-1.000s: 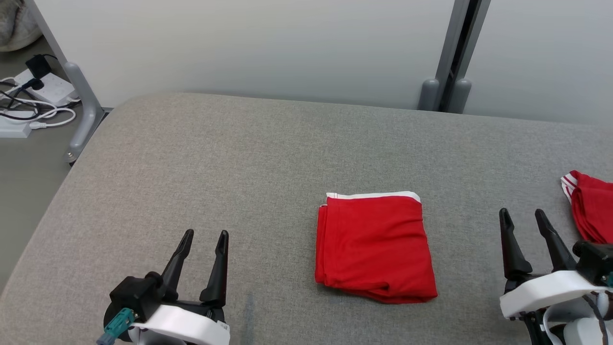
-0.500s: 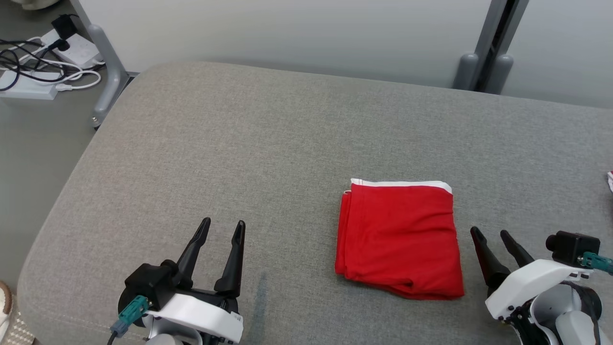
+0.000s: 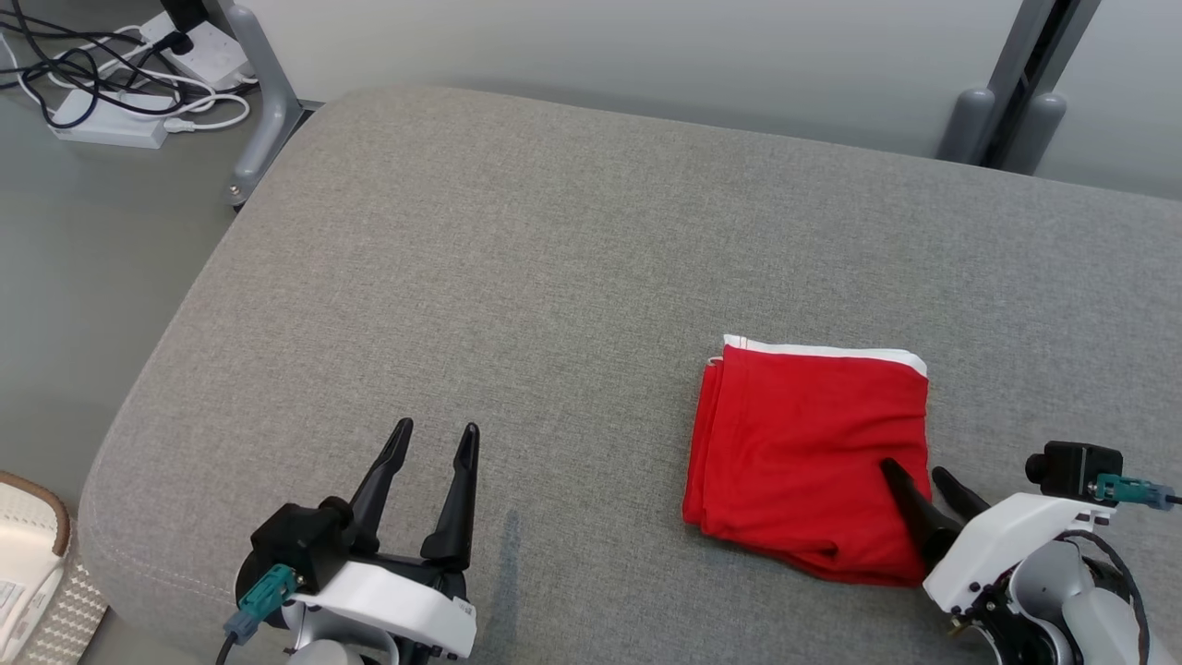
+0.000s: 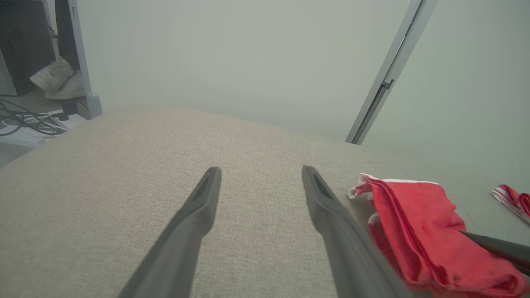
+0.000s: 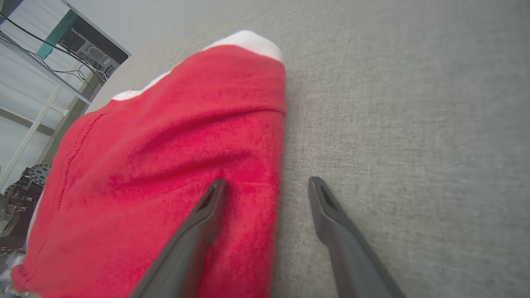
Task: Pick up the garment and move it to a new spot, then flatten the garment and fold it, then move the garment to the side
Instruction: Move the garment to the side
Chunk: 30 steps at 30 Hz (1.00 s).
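The garment [image 3: 813, 453] is a red cloth with a white band along its far edge, folded into a rectangle on the grey padded surface [image 3: 517, 277]. My right gripper [image 3: 912, 469] is open at the garment's near right edge. In the right wrist view the right gripper [image 5: 268, 182] straddles that edge of the garment [image 5: 165, 157], one finger over the red cloth and the other over bare padding. My left gripper [image 3: 438, 428] stands open at the lower left, well apart from the garment. From the left wrist, the left gripper [image 4: 261, 170] holds nothing and the garment [image 4: 414, 223] lies to its right.
A second red cloth with white stripes [image 4: 513, 198] lies farther right on the surface. On the floor at the upper left are a power strip and cables [image 3: 102, 120] beside a metal leg [image 3: 263, 102]. Grey posts [image 3: 1007, 120] stand at the back; a slipper [image 3: 28, 545] sits lower left.
The head camera has turned, shifting the whole picture rightward. My right gripper has closed in on the garment from its right, and one finger now overlaps the cloth's edge. The left gripper keeps its pose.
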Available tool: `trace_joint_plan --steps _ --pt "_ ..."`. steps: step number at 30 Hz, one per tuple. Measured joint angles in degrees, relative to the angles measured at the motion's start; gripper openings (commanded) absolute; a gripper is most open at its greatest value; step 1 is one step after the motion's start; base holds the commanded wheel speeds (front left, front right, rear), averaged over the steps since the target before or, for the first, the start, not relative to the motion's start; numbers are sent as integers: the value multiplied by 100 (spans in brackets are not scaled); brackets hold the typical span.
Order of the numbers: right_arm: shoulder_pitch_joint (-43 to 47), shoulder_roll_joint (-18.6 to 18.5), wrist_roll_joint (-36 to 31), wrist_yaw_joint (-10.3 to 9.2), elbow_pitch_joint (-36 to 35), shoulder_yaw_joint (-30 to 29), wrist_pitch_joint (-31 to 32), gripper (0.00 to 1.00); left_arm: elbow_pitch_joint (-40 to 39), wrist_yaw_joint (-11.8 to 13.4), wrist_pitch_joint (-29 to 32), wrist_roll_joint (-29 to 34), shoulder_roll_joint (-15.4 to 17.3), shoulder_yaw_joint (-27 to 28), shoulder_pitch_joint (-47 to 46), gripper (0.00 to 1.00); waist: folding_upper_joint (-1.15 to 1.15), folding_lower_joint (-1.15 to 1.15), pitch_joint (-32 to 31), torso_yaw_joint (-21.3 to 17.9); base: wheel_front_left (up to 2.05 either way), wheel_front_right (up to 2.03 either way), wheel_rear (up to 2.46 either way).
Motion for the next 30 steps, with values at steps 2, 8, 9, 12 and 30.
trace_joint_plan --steps 2,8,9,12,30 --pt "-38 -26 75 0 43 73 1 100 9 1 0 -2 -2 -19 -2 100 0 0 7 30 0 0 0" --pt "-177 -10 309 0 208 235 -5 100 32 16 0 -7 0 -42 -21 100 0 0 7 78 0 0 0" --pt "-196 -10 328 0 235 269 -11 100 36 16 0 -7 0 -47 -22 100 0 0 2 81 0 0 0" --pt "-263 -10 408 0 328 365 -24 100 55 16 0 -7 0 -63 -23 100 0 0 -15 83 0 0 0" --pt "-477 -370 282 0 557 1241 -736 0 99 -37 0 107 1 -102 2 100 0 0 -225 -163 0 0 0"
